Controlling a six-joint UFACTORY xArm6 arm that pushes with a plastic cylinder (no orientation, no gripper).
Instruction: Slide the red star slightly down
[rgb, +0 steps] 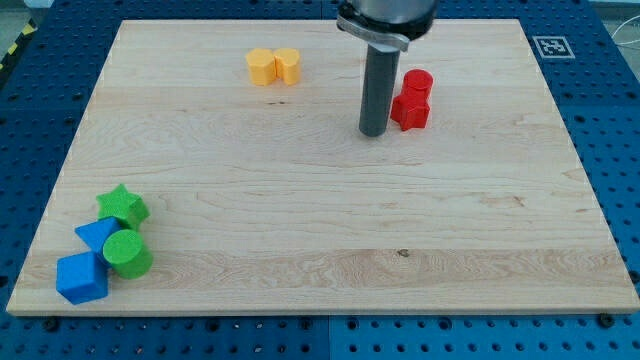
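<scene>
Two red blocks touch near the view's top right: a red cylinder (418, 83) at the top and the red star (410, 109) just below it. My tip (374, 131) rests on the board just left of the red star and slightly lower than it, a small gap apart. The dark rod rises from the tip to the top edge of the view.
Two yellow blocks (273, 66) sit side by side at the view's top centre-left. A cluster sits at the bottom left: a green star (123, 206), a blue triangular block (97, 235), a green cylinder (127, 253) and a blue cube-like block (81, 277). The wooden board (320, 220) lies on a blue perforated table.
</scene>
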